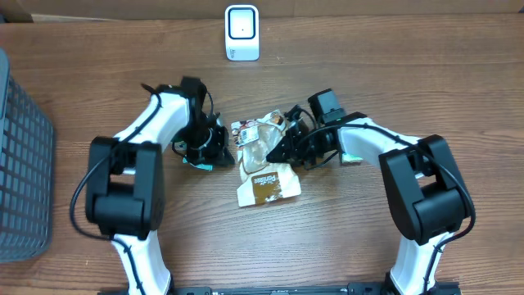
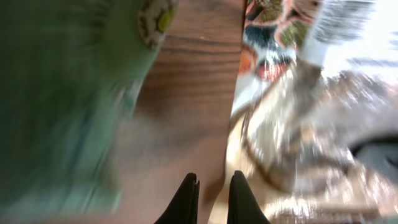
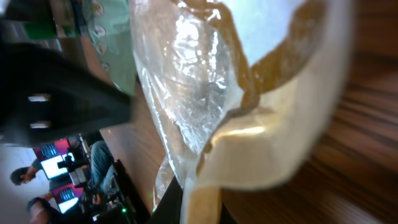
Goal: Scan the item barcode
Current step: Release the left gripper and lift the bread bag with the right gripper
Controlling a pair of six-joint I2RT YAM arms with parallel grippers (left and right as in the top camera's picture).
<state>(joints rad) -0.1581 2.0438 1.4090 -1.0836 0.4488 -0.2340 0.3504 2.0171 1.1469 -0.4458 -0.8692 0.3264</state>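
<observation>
While the snack bag (image 1: pixel 264 168) lies on the table (image 1: pixel 344 246), on the robot's side of the white scanner (image 1: pixel 242 33) and well apart from it, your right gripper (image 1: pixel 277 150) is clamped on the bag's right edge. Your left gripper (image 1: pixel 223 147) sits closed on nothing, also on the robot's side of the scanner, just beside the bag.

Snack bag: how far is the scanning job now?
Done: the right gripper is shut on the edge of the snack bag. In hand: the grasp only; the bag seems to lie on the table, the left gripper shut beside it. Left: bring the bag to the scanner and show its barcode.
</observation>
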